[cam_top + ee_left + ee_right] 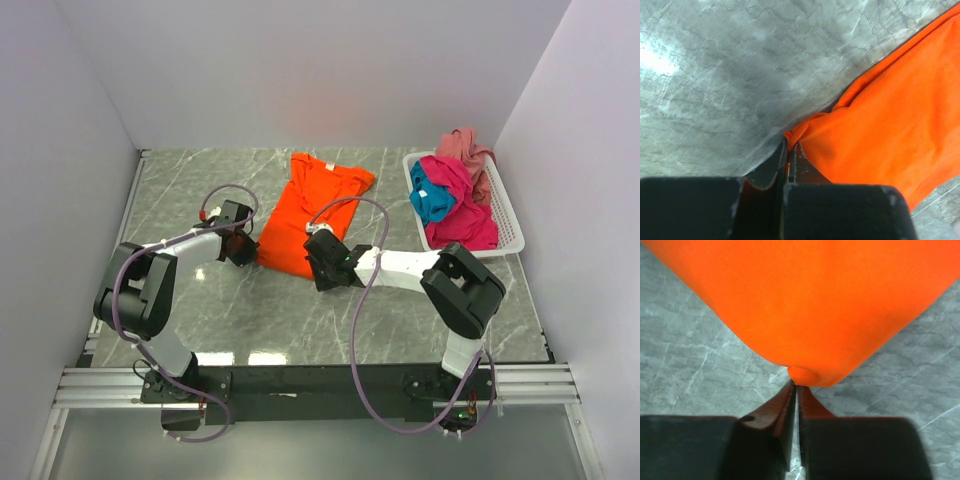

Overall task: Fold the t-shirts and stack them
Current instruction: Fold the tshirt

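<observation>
The bright orange t-shirt [315, 205] lies spread on the grey marble table, its near edge towards the arms. My left gripper [253, 254] sits at the shirt's near left corner. In the left wrist view it [790, 146] is shut on a pinched fold of the orange t-shirt [890, 120]. My right gripper [313, 266] is at the near right corner. In the right wrist view it [797, 385] has closed to a thin slit, with a bulge of the orange t-shirt [805, 305] pinched at its tips. The magenta t-shirt [462, 200], the teal t-shirt [430, 204] and the dusty pink t-shirt [468, 148] are heaped in the basket.
A white slatted basket [508, 228] stands at the back right, close to the right wall. White walls enclose the table on three sides. Bare marble [190, 190] lies left of the orange shirt and in front of both grippers.
</observation>
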### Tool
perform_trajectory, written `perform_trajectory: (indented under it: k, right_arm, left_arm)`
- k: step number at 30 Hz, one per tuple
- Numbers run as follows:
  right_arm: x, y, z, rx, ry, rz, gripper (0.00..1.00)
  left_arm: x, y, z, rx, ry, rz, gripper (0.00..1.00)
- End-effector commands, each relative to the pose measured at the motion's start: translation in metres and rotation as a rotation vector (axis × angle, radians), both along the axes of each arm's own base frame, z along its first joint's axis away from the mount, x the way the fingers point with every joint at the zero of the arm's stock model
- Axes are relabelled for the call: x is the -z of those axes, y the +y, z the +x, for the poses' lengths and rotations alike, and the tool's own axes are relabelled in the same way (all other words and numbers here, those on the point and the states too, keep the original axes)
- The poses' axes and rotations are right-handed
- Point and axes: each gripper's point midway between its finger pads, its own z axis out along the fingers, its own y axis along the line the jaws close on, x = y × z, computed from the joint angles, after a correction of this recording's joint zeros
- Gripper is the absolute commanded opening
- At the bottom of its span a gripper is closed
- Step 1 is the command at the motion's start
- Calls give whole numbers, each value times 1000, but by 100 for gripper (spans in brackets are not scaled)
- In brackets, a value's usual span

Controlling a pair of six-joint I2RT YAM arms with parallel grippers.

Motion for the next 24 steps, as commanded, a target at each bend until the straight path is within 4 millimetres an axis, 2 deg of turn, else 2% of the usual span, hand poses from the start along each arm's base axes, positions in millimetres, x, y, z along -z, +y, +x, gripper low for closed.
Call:
perform_trajectory:
  k: [1,2,5,8,9,10,11,12,16,17,18,21,23,24]
  right_arm:
    - [-2,-8,3,31,-31,2,6]
    - [-3,-7,3,31,-35,6,0]
    - [-5,-3,-6,-24,-24,31,0]
    - [-7,3,-26,-90,-4,48,0]
    - [-7,1,-37,-107,10,58,0]
    - [-9,6,-46,-121,29,90,0]
    - [-20,13,-58,-153,12,121,0]
    - [-19,11,-69,-166,20,122,0]
    - [-48,20,-101,-236,-14,179,0]
    - [-55,23,-104,-243,-14,202,0]
    - [-63,23,-107,-247,-22,224,0]
    - [-80,26,-104,-244,-59,261,0]
    - [-85,19,-93,-200,-90,225,0]
    - [-93,16,-84,-176,-109,214,0]
  left_arm:
    - [24,16,-27,-4,101,70,1]
    - [23,15,-27,-2,99,69,1]
    - [19,16,-29,-8,92,67,1]
    - [15,23,-43,-26,112,77,1]
    - [19,27,-55,-35,134,83,1]
    - [12,30,-58,-45,114,80,1]
    - [13,34,-70,-51,136,92,1]
    - [16,39,-83,-65,157,98,1]
    - [7,53,-114,-102,165,111,1]
    - [-2,49,-115,-95,138,79,1]
    - [-3,50,-122,-96,146,72,1]
    - [-24,50,-122,-109,90,48,1]
    - [-43,52,-110,-121,12,47,1]
    - [-60,48,-97,-111,-51,34,1]
